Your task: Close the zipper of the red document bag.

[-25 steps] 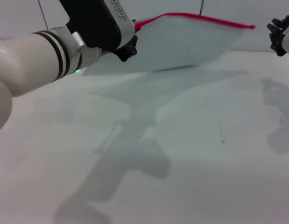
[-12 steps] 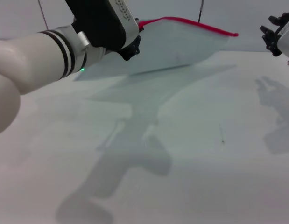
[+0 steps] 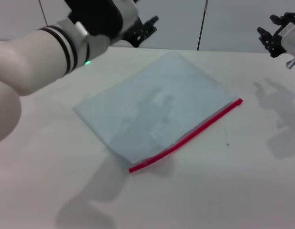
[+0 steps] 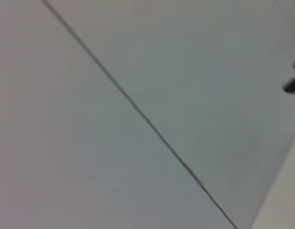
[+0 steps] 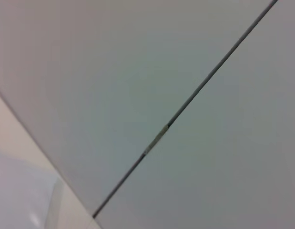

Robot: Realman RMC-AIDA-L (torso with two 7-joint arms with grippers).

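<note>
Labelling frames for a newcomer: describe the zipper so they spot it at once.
Start at the white table, where the red document bag lies flat as a translucent pale blue-grey pouch. The zipper is the thin strip along its edge nearest the robot, running diagonally. It is the only bright red thing in view.

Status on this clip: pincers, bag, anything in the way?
Left pincer open, raised beyond the bag's far-left corner. Right pincer open, raised far right. Red document bag flat on table, zipper on near edge, untouched. Nothing in the way.
</note>
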